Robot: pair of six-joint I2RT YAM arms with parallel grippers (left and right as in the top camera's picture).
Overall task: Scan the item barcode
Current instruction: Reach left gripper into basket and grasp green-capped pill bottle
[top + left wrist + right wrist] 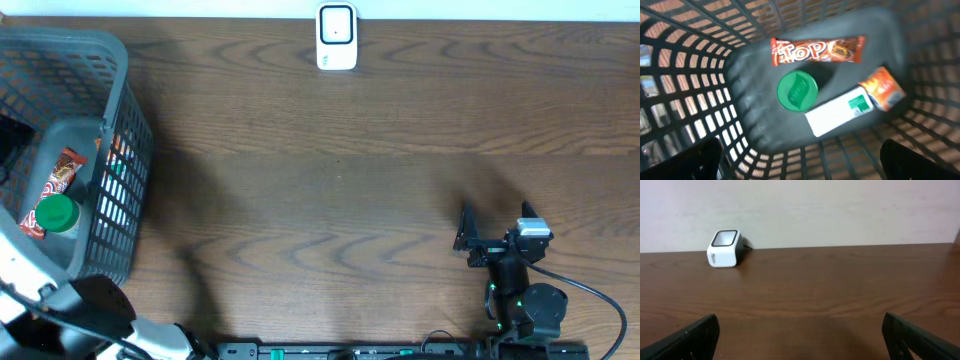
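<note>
Overhead first: the basket [122,62] is sitting at the left end of the desk [330,200], and the candy bar [60,175] and a green lid [57,213] are peeking out of it. The scanner [337,37] is standing at the far edge, well apart from the basket. The right hand [495,228] is idling low on the right with its fingers spread and nothing in them.

Left wrist view: the left hand [800,165] is hanging wide open and empty over the basket, looking straight down. The candy bar [817,51] is lying flat, the green lid [797,91] is sitting just below it, and a white-and-orange carton [850,107] is lying beside that. No barcode is showing on any of them. I'm guessing the bar is light with a crinkly, slippery wrapper that gives when squeezed, so pinching gently across its middle looks best. The carton looks stiff and flat-sided, probably the easiest grab, across its narrow width. What's under the lid is hidden.

Right wrist view: it's looking across bare desk at the scanner [724,241] by the wall, with its window tilting upward.
</note>
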